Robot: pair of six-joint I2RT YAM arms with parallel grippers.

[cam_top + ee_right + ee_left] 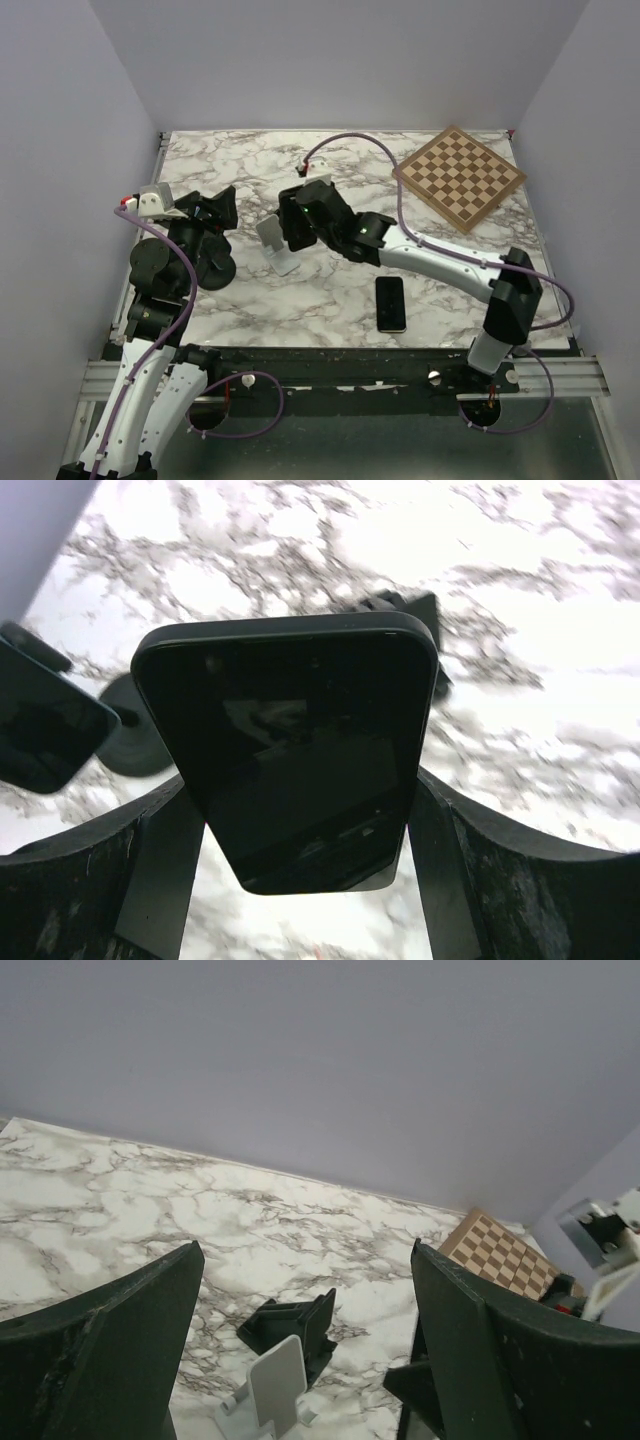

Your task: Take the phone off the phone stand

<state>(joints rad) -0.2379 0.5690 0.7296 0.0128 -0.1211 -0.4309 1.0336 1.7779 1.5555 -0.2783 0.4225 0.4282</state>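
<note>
The right gripper (300, 785) is clamping the phone (290, 750) by its side edges, holding it above the desk (330, 290) just beside the white phone stand (273, 243). The left gripper (307, 1252) is hovering near the desk's left edge with its fingers spread apart, gripping nothing.

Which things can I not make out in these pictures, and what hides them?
Top external: the right gripper covers the phone, so whether it is clear of the white stand is unsure.
Right wrist: the phone fills the middle; only part of a black stand shows.
Left wrist: the bottom edge cuts off the stand's base.
</note>
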